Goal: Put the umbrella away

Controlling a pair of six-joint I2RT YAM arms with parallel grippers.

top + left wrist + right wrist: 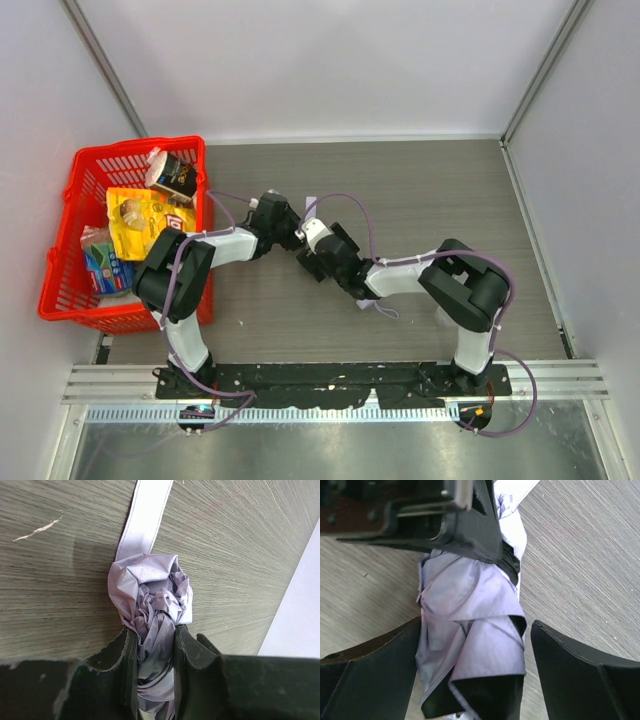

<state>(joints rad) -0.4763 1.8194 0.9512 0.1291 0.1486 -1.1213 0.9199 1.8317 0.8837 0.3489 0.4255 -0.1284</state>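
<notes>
The umbrella [150, 587] is a folded bundle of pale lavender fabric lying on the wood-grain table, with a flat lavender strap [145, 515] running away from it. My left gripper [152, 637] is shut on the bunched fabric, both pads pressed against it. In the right wrist view the folded canopy [470, 610] lies between the wide jaws of my open right gripper [476, 625]. The left finger touches the cloth and the right finger stands apart. From above, both grippers, left [297, 236] and right [320, 252], meet at mid-table and hide most of the umbrella.
A red basket [140, 146] stands at the table's left edge, holding a yellow packet [145, 215], a black box [176, 180] and a blue packet [100, 264]. Pale walls enclose the table on the left, back and right.
</notes>
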